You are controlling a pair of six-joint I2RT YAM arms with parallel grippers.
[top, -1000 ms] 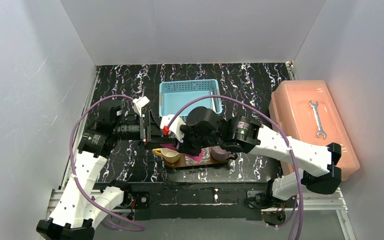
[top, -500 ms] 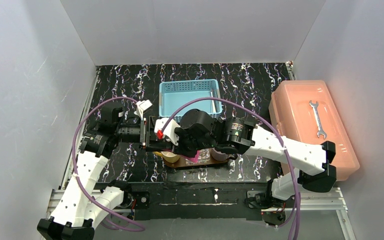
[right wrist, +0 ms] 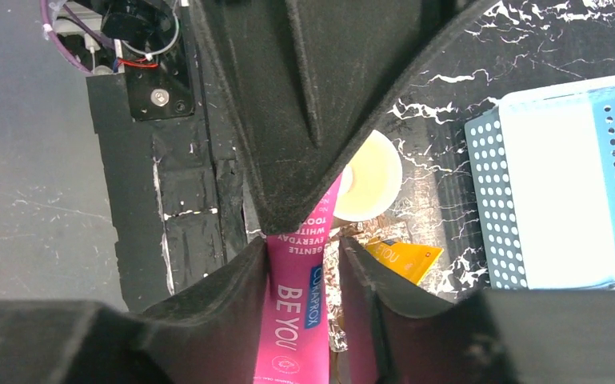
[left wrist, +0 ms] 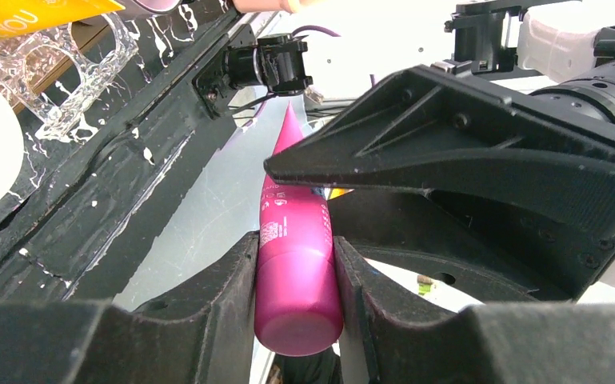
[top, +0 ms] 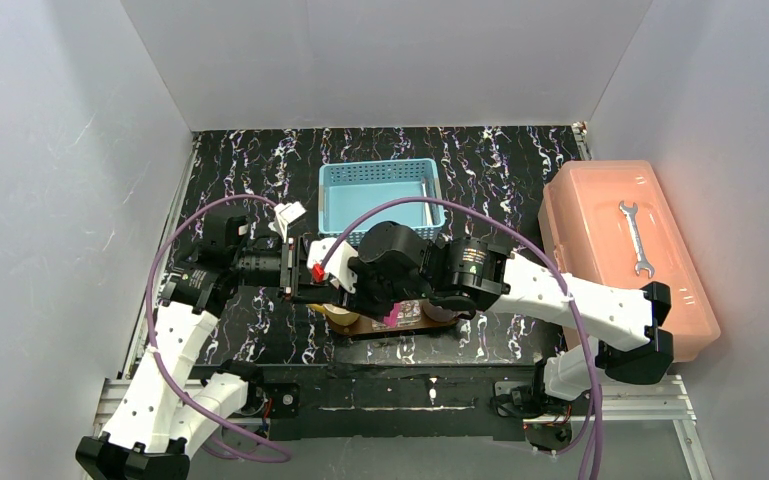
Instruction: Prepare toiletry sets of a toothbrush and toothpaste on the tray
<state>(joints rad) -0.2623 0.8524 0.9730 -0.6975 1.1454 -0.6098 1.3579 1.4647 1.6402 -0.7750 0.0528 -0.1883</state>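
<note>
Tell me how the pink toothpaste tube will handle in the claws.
Likely soft: the pink toothpaste tube tapers to a flat crimp, so it probably flexes there. Its glossy skin may slip in the left claw or right claw.

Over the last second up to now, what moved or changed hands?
The right arm slid slightly left, the right gripper staying close to the left gripper. The left gripper now clamps the magenta toothpaste and the right is opening around it, but the overhead view does not show when either grip began. The left arm barely shifted. The blue basket and the salmon box with its wrench stayed put.
</note>
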